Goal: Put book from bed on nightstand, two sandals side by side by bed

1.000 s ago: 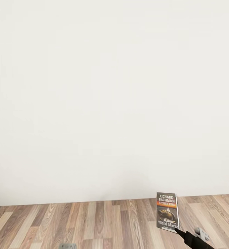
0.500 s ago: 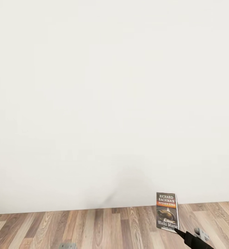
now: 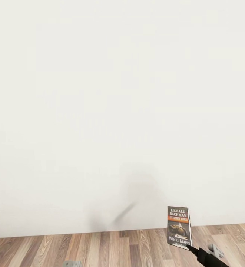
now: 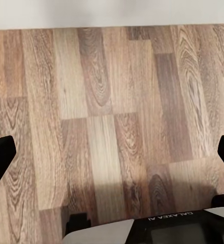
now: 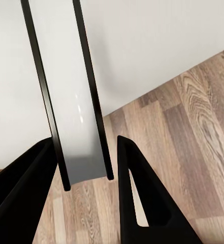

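Upright before the plain white wall (image 3: 122, 111), above the wood-plank floor (image 3: 118, 248): thin dark grey paperback book (image 3: 179, 227) with white "RICHARD BACHMAN" lettering. Clamped at its lower edge by the black right gripper (image 5: 86, 178). Left gripper (image 4: 112, 157) spread wide over bare planks.

The right gripper (image 5: 86, 178) has two black fingers (image 5: 142, 203). They are smooth and flat, wide at the base and narrow at the tip, like long wedges. One of them has a long slot cut through it near its base. From the head, the right arm (image 3: 207, 257) is a black tube with a small light grey knob on its side. The left gripper (image 4: 112, 157) has black, rounded fingertips (image 4: 0, 160) far out at each side. Near that camera sits a black part of the robot with small white letters on it, beside a pale grey part and a small black block.
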`<state>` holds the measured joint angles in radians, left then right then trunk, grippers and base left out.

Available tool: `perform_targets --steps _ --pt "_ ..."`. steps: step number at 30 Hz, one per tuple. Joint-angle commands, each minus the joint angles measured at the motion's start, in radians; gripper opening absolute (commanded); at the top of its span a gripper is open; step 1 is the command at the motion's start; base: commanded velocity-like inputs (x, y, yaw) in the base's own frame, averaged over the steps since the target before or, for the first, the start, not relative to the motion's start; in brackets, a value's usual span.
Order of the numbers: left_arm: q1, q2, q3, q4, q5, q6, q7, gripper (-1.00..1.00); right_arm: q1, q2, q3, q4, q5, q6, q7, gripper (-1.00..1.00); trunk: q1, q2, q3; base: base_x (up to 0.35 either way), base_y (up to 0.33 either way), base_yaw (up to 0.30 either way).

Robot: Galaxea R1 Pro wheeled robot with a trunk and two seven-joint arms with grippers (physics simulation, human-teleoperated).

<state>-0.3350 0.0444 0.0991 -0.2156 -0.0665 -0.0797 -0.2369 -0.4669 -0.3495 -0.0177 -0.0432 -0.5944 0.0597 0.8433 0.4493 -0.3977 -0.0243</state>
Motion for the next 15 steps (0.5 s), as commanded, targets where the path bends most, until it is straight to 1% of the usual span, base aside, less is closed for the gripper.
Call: perform_targets --steps 1,5,15 --pt "-0.001 0.000 0.008 0.001 -0.007 -0.003 -0.005 1.00 -0.001 -0.001 -0.002 0.000 -0.004 0.006 0.003 -1.00 0.001 -0.002 -0.002 0.026 0.000 -0.036" --pt "-0.001 -0.001 0.008 0.001 -0.007 -0.003 -0.005 1.00 -0.001 0.000 -0.002 0.000 -0.004 0.006 0.003 -1.00 0.001 -0.002 -0.002 0.009 0.000 -0.148" --pt "-0.001 0.000 0.008 0.001 -0.007 -0.003 -0.005 1.00 -0.001 0.000 -0.002 0.000 -0.004 0.006 0.003 -1.00 0.001 -0.002 -0.002 0.001 0.000 -0.230"
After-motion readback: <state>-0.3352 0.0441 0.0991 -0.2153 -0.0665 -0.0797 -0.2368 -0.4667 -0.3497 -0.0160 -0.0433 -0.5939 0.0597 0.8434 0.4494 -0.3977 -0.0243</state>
